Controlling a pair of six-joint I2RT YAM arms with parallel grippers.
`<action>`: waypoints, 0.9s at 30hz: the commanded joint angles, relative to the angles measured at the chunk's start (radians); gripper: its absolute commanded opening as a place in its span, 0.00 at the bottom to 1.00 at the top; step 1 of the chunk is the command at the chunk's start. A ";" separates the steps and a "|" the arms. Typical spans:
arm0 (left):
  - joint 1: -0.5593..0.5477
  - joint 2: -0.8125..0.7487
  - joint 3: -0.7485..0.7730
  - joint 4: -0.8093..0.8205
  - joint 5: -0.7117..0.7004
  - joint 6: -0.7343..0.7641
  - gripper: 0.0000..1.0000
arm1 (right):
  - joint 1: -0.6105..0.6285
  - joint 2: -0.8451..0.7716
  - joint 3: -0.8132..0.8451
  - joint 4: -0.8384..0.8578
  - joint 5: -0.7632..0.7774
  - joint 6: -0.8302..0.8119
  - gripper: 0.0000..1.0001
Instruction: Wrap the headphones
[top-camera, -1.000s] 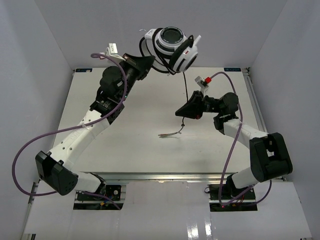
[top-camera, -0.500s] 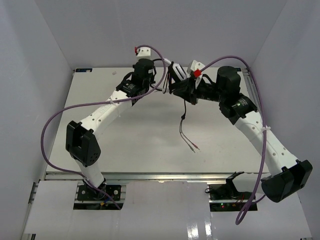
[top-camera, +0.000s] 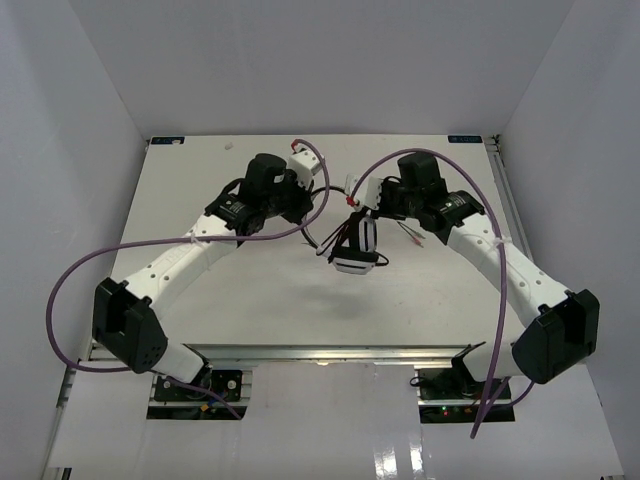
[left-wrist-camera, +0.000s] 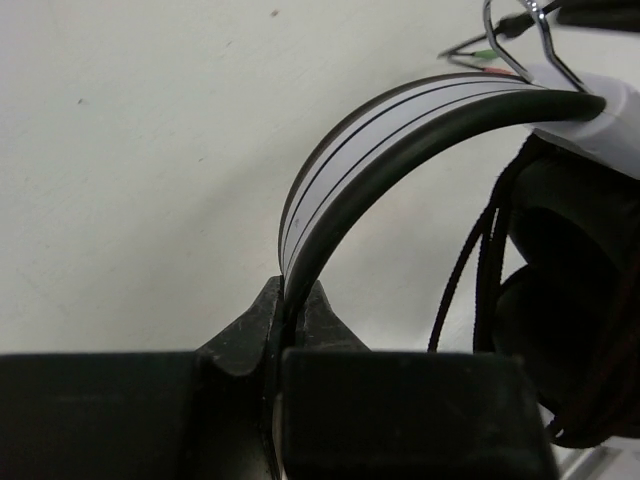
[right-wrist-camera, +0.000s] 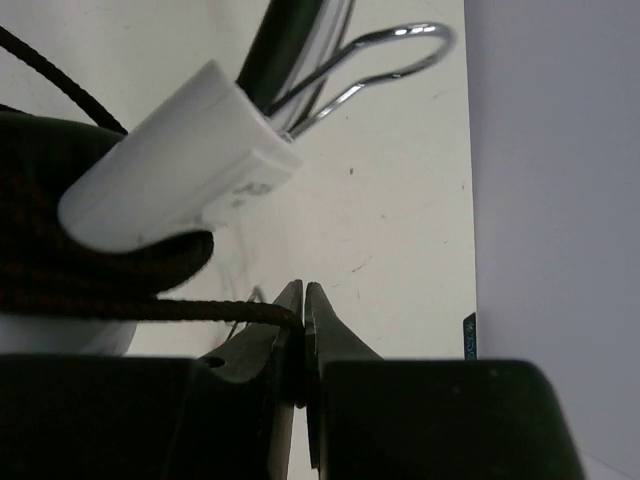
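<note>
Headphones (top-camera: 356, 252) wht & blk, headband (left-wrist-camera: 380, 140) wht w/ thin blk stripes, cord (right-wrist-camera: 200, 311) blk, arm cables (top-camera: 50, 310) purple.

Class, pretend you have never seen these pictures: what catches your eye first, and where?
The headphones are held over the middle of the table. The left gripper pinches their white headband; the right gripper pinches the thin black cord.

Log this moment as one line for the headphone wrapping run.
left gripper: shut on curved headband of white-and-black over-ear headphones | right gripper: shut on thin black cord | headphones: held between both arms
</note>
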 joint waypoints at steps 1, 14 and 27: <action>0.019 -0.135 -0.001 0.101 0.446 -0.152 0.00 | -0.077 -0.027 -0.051 0.307 -0.017 0.131 0.08; 0.183 -0.112 -0.097 1.096 0.692 -1.121 0.00 | -0.259 0.088 -0.332 1.050 -1.148 1.208 0.24; 0.162 -0.073 0.040 1.032 0.149 -1.261 0.00 | -0.176 0.250 -0.437 2.199 -1.109 2.190 0.23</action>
